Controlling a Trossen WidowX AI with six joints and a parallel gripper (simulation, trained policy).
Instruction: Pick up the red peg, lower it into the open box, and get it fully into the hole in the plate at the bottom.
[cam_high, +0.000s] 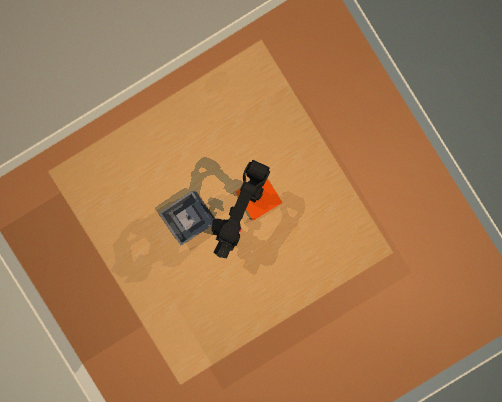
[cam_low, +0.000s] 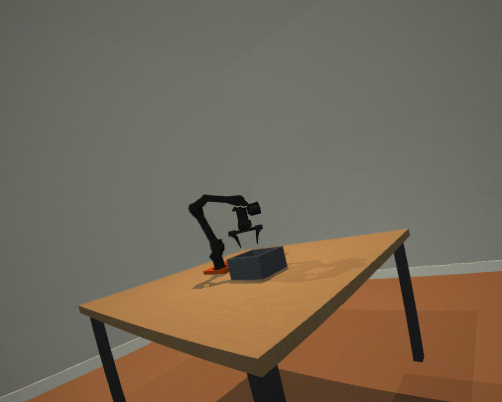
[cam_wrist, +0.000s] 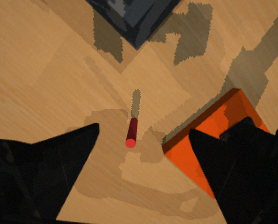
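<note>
Red peg (cam_high: 240, 230) (cam_wrist: 132, 131), slim and round-ended, stands on grained wood.

A bare room with grey walls, pale skirting and an orange-brown floor (cam_high: 375, 125) (cam_low: 350, 350), its type unclear.

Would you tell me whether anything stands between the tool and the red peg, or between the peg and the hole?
Nothing visible stands between the open tool and the red peg. Between the peg and the hole, the open box's near wall stands in the way.
</note>
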